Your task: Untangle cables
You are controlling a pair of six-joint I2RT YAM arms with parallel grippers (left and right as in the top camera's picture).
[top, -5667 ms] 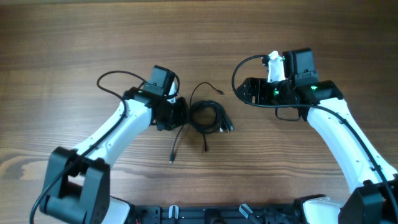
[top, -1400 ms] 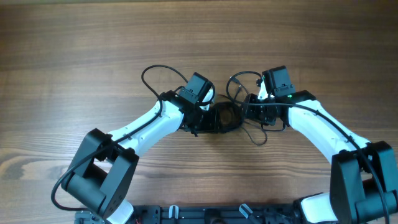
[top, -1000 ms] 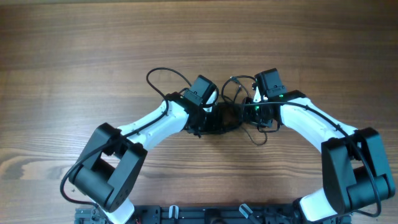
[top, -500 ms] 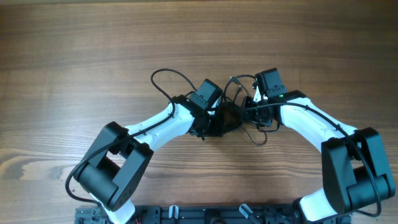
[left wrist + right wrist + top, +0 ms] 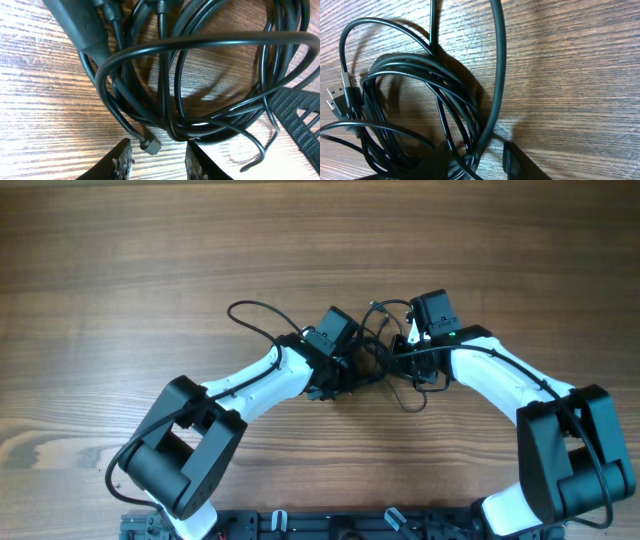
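Observation:
The cables lie as a tangled black bundle on the wooden table, between the two grippers. My left gripper stands at the bundle's left side and my right gripper at its right side. In the left wrist view the coils fill the frame. A small plug end sits between the tips of the open left gripper, touching neither finger. In the right wrist view the right gripper is open around a few strands of the bundle, with a gap at the right finger.
Metal plug ends stick out at the bundle's left in the right wrist view. The arms' own wires loop out at the left and below the right wrist. A ribbed black gripper part sits at the right of the left wrist view.
The left arm has pushed right into the bundle, and its wire loop has moved right with it. The coils have spread a little. The left jaws have widened slightly, and the right jaws have narrowed a lot.

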